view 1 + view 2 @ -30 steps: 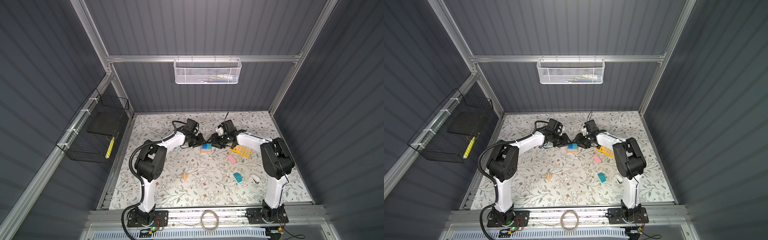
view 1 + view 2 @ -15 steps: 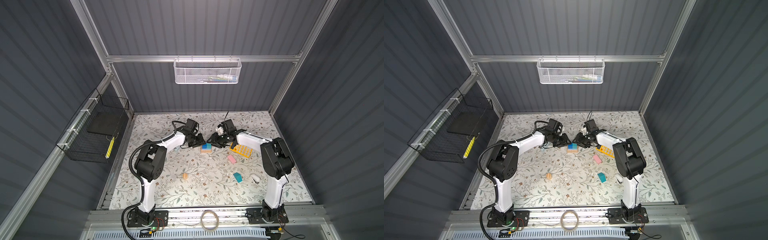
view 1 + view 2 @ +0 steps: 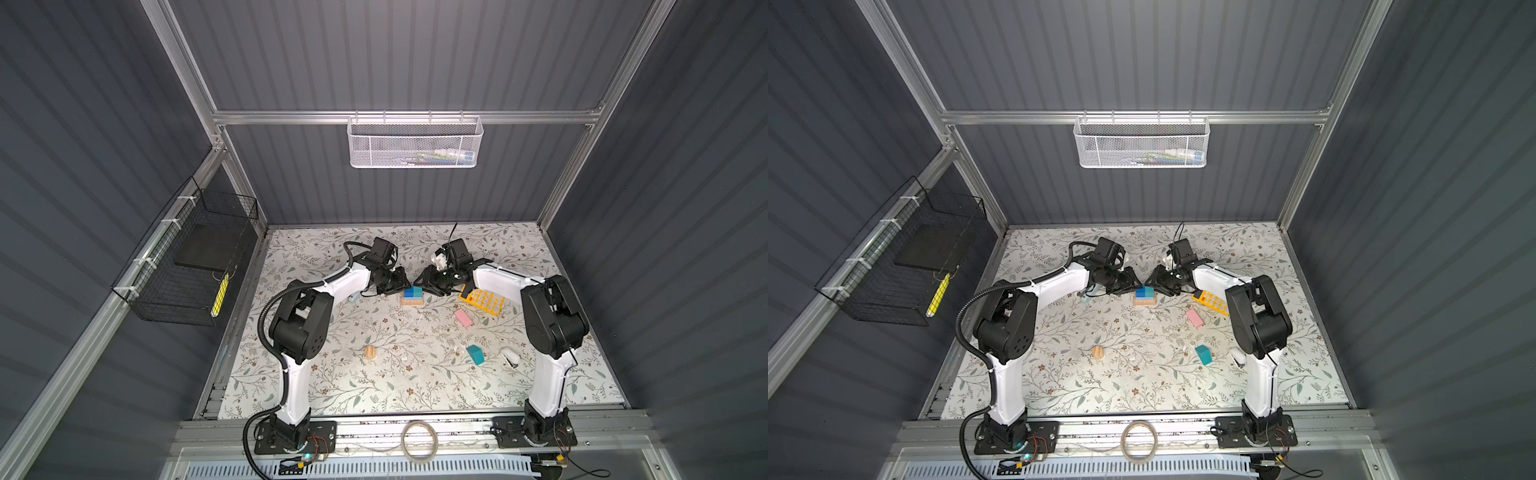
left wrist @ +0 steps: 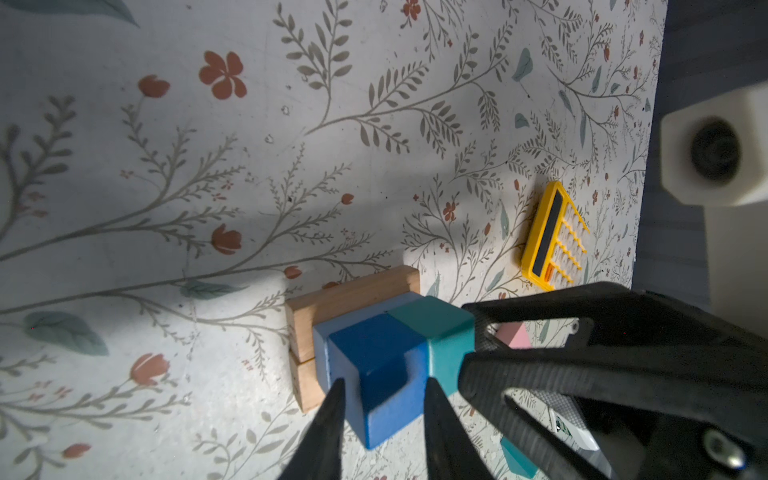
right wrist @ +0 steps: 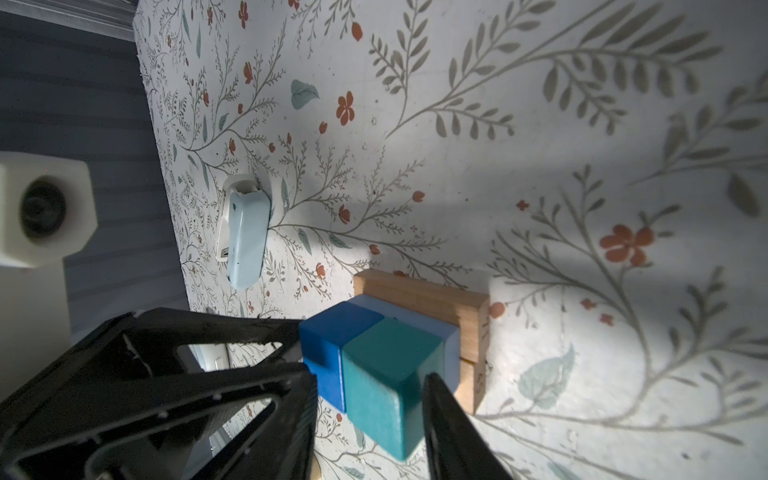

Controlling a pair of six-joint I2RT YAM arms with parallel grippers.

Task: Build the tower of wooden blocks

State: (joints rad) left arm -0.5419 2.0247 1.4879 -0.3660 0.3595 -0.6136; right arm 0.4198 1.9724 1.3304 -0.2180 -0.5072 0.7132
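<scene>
Floral tabletop (image 3: 374,390), and your left gripper (image 4: 384,380) is pinched onto the dark blue block (image 4: 370,345) of the wood block tower (image 3: 412,296), back-center. Right gripper (image 3: 423,286) straddles the teal block (image 5: 390,357) beside it; can't tell if it's clamped.

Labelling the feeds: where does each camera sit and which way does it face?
Both top views: high in front, looking down on the table; both arms whole.
Left wrist: behind the left gripper, facing the block stack and calculator.
Right wrist: behind the right gripper, facing the stack and stapler.
Shared: the stack; each wrist sees the opposite gripper.
</scene>
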